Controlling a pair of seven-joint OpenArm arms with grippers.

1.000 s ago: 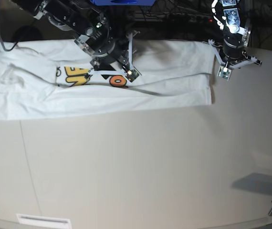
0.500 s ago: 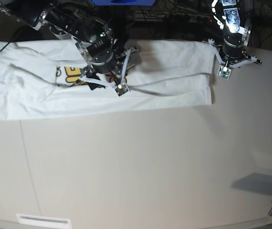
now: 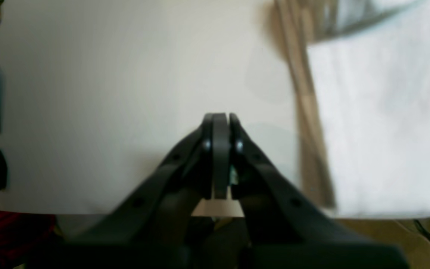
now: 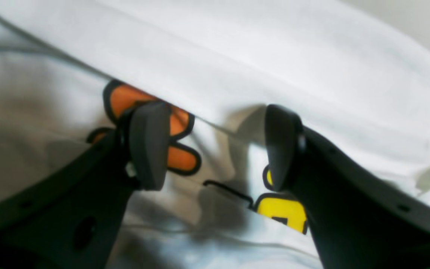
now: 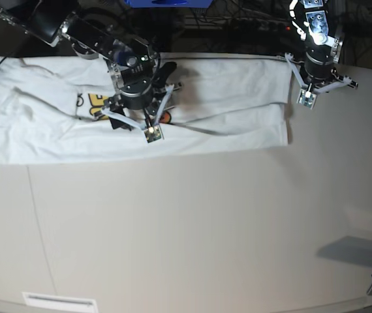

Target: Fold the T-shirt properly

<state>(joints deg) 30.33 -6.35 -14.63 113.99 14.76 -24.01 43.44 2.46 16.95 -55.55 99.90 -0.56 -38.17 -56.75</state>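
Along the tabletop's (image 5: 192,228) far edge lies the T-shirt (image 5: 238,107), part-folded. I hold the right gripper (image 4: 215,149) over its print, jaws parted and empty, ready to pinch; left gripper (image 3: 220,123) waits beside, jaws closed, empty.

The T-shirt (image 5: 225,104) lies across the table's (image 5: 192,228) far edge; right gripper (image 5: 137,124) over its middle, left gripper (image 5: 307,98) beside its end.
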